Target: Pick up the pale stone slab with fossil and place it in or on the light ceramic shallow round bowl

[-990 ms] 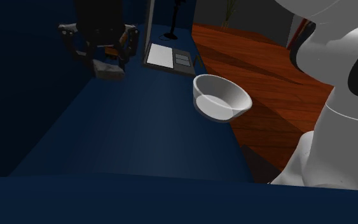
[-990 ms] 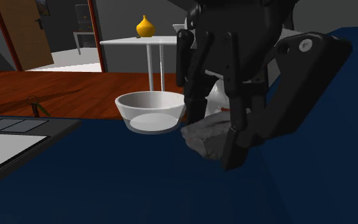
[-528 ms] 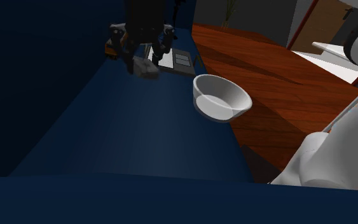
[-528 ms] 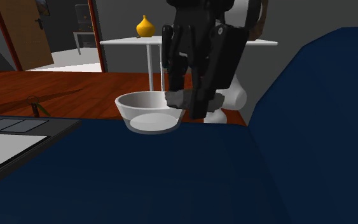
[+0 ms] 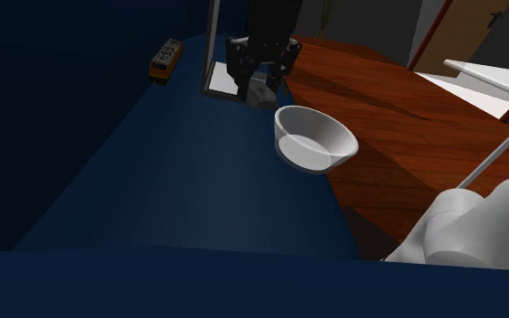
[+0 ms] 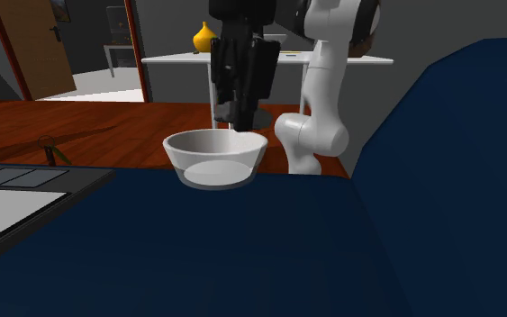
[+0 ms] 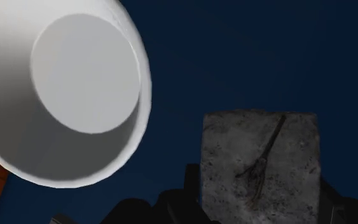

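Beside white bowl [image 5: 321, 160], end effector [image 5: 261, 86] clamped on grey fossil slab [image 7: 258, 165], over dk-blue surface [image 5: 180, 181].

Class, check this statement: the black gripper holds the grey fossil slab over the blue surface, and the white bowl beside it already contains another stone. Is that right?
Not quite. The white bowl is empty; the wrist view shows its bare inside. The rest holds: the gripper clasps the fossil slab over the blue surface beside it.

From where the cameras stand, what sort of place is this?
Probably a room in a house: a reddish wooden floor, a brown door, and a white table bearing a yellow vase.
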Available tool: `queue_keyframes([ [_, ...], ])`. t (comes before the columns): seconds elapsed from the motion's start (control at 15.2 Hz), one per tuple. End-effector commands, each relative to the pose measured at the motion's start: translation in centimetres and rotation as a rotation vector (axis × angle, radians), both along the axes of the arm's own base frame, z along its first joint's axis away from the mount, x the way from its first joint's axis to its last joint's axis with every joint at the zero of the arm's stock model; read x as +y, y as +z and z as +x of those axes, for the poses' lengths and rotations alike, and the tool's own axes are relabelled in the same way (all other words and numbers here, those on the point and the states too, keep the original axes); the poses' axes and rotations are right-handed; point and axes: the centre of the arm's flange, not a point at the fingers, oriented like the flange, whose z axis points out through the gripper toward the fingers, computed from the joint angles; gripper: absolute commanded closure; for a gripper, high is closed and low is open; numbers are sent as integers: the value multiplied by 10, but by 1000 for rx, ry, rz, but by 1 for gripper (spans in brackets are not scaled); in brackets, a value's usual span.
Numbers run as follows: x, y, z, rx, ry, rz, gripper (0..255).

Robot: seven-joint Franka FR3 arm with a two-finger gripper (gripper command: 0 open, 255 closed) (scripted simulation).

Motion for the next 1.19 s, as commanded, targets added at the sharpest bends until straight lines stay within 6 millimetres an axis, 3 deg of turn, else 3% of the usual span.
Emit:
queue_keyframes([
  [0.0,-27,0,-7,0,1,1,255],
  [0.79,-177,0,-52,0,1,1,255],
  [1.12,-177,-26,-52,0,1,1,255],
])
